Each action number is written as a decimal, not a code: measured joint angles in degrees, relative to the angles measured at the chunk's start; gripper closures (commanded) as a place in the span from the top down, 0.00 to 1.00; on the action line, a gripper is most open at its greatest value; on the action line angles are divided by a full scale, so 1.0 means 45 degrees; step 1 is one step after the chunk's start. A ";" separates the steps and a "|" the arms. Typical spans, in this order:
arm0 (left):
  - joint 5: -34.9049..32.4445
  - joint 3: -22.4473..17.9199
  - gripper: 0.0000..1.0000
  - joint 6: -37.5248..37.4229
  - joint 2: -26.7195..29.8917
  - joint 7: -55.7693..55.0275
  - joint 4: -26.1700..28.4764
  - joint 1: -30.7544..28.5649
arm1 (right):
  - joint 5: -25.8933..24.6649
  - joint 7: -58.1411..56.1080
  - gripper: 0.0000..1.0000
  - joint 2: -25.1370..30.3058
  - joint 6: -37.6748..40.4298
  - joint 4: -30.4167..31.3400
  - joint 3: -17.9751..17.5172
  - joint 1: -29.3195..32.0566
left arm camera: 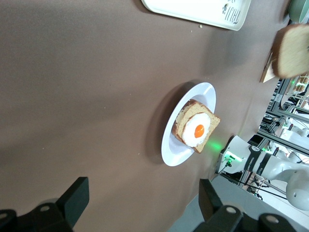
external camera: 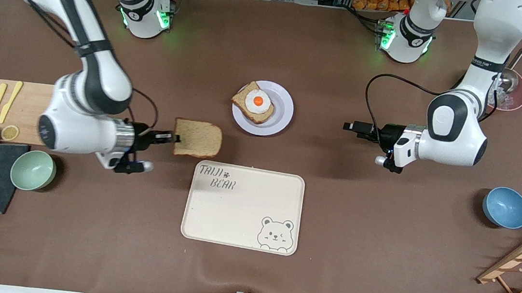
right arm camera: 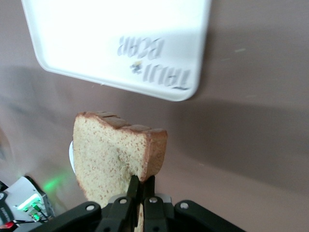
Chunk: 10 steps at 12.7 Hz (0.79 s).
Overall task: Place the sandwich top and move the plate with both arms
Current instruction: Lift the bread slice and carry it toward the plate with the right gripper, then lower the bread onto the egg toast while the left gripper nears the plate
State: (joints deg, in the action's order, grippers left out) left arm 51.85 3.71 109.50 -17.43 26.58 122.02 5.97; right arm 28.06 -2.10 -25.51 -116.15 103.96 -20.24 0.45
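With the bear tray (external camera: 242, 207) low in frame, my right claw (external camera: 175, 138) pinches the sandwich top (external camera: 197, 139) by one edge, so it may slip; the left claw (external camera: 351, 129) waits spread.

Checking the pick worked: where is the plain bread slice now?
The bread slice is held by its edge in the right tool, up over the table between the tray and the plate, toward the right arm's end.

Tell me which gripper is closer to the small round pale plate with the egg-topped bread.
Right, narrowly. The right gripper, shut on the plain brown bread slice, is up toward the right arm's end of the small round pale plate. The left gripper, open, hovers toward the left arm's end.
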 measured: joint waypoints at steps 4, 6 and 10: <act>0.0000 0.0006 1.00 0.0017 -0.0069 0.0000 0.0013 0.0011 | -0.0024 0.1211 0.00 0.0473 -0.3052 0.2522 -0.2555 -0.0048; 0.0000 0.0012 1.00 0.0131 -0.0107 0.0000 0.0016 0.0026 | -0.0032 0.1817 0.00 0.0885 -0.3968 0.3540 -0.3410 -0.0052; 0.0000 0.0023 1.00 0.0159 -0.0170 0.0000 0.0017 0.0035 | -0.0032 0.2499 0.00 0.1294 -0.5673 0.5117 -0.4341 -0.0170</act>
State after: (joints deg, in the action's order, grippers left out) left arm 51.85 3.82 110.21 -18.20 26.58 122.09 6.13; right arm 27.92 9.14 -19.69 -141.67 126.98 -39.77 -0.31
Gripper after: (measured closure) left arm 0.000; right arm 0.934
